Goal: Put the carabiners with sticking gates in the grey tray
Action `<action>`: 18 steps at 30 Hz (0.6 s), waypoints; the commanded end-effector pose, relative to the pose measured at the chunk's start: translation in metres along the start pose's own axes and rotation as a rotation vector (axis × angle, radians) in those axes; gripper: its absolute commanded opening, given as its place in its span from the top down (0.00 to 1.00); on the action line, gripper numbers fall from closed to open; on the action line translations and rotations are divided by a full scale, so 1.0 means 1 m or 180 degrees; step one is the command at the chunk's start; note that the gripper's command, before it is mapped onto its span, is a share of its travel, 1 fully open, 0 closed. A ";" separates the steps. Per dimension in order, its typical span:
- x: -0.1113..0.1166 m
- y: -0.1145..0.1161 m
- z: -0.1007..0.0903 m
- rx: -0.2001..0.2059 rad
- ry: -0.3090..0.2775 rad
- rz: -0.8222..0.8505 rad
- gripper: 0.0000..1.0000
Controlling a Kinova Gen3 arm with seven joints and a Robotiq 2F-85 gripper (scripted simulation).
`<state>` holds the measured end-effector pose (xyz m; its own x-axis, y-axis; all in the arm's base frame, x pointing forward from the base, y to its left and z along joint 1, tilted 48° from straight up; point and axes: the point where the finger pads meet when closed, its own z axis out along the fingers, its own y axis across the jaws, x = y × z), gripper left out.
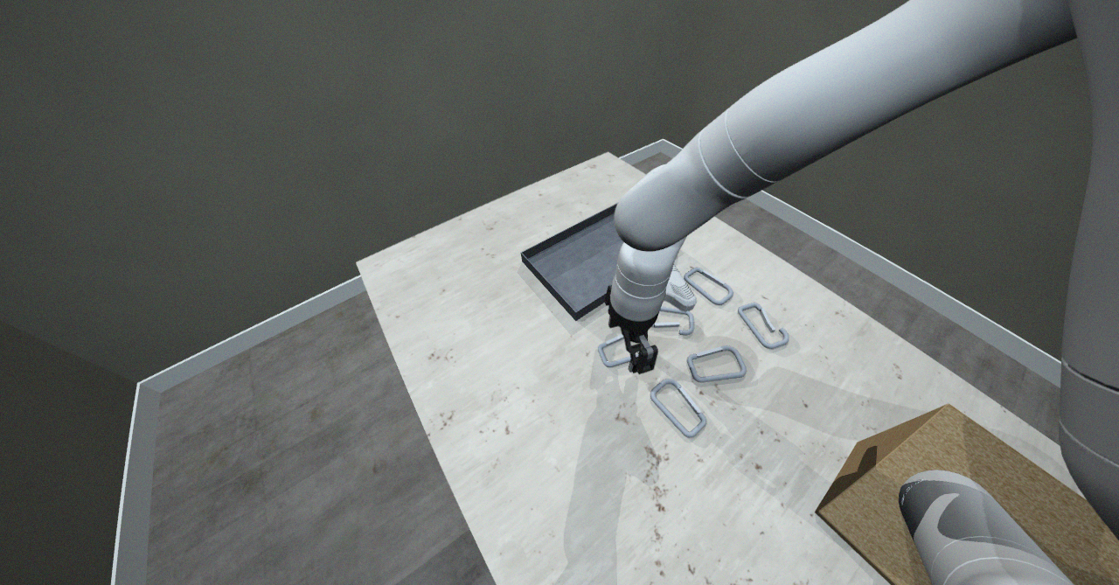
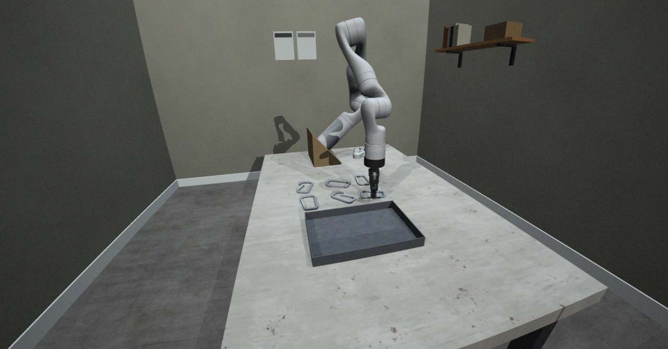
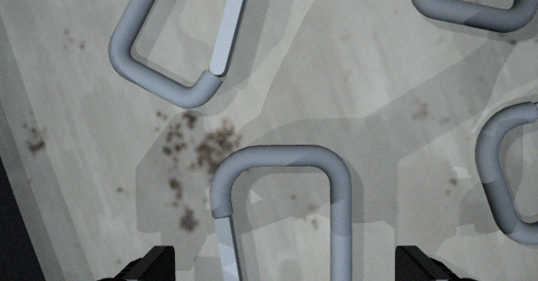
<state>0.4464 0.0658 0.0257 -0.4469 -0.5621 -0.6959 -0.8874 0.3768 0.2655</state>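
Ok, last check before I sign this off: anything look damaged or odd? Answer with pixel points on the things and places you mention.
One metal clip [image 1: 751,330] [image 2: 303,192] looks odd: its gate angles inward, leaving a gap. The clip beside the arm [image 1: 692,319] [image 2: 341,201] [image 3: 489,163] may be ajar too.

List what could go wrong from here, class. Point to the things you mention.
The open gripper [image 1: 642,360] [image 2: 373,196] [image 3: 285,264] has fingers either side of one carabiner [image 1: 601,355] [image 2: 383,194] [image 3: 341,214]; moving off sideways might drag it.

That carabiner's gate meets its nose in the wrist view, so traying it might misplace a good one.

From the top, the arm [image 1: 645,280] [image 2: 374,143] covers part of the tray [image 1: 549,288] [image 2: 369,251], which could hide a bad placement.
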 end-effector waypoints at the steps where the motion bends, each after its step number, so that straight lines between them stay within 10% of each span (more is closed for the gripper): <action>1: 0.000 -0.001 -0.001 0.0006 0.0000 0.0001 0.00; 17: 0.000 -0.001 -0.001 0.0006 0.0000 0.0001 0.00; 18: 0.000 0.000 -0.071 -0.0037 -0.0007 -0.0009 0.00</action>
<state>0.4464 0.0658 0.0257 -0.4468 -0.5622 -0.6959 -0.8875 0.3766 0.2656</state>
